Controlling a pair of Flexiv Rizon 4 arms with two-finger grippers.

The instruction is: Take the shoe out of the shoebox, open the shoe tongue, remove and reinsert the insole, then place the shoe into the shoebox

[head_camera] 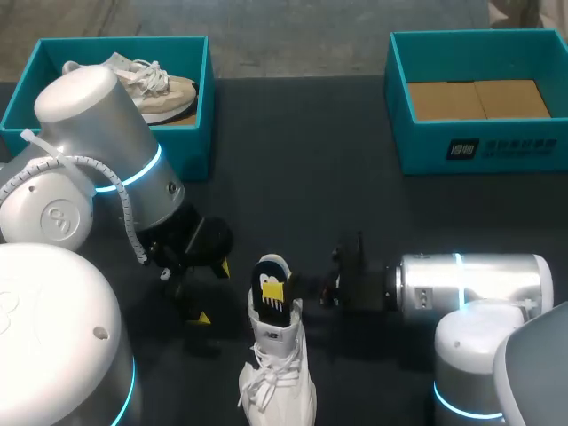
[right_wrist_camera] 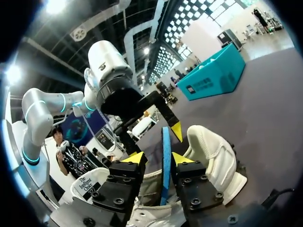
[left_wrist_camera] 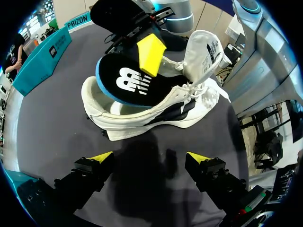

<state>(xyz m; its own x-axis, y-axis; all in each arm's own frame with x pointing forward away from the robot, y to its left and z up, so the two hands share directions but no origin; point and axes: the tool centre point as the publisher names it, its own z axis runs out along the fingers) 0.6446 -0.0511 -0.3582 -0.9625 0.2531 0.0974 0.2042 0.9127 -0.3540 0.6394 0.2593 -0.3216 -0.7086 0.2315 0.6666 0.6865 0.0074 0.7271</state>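
Note:
A white shoe [head_camera: 277,373] stands on the dark table near the front edge, its tongue [left_wrist_camera: 203,52] folded open. A black insole [head_camera: 272,282] with a blue underside sticks up out of the heel. My right gripper [head_camera: 280,288] reaches in from the right, level with the insole. In the right wrist view the insole [right_wrist_camera: 165,156] stands on edge between the right gripper's [right_wrist_camera: 158,158] yellow tips, close to one tip and clear of the other, so it is open. My left gripper [left_wrist_camera: 149,158] is wide open just left of the shoe [left_wrist_camera: 156,111], holding nothing.
A teal shoebox [head_camera: 206,106] at the back left holds a beige shoe [head_camera: 146,89]. A second teal box [head_camera: 479,146] at the back right shows only its cardboard floor. The left arm's big joints [head_camera: 98,151] cover the table's left side.

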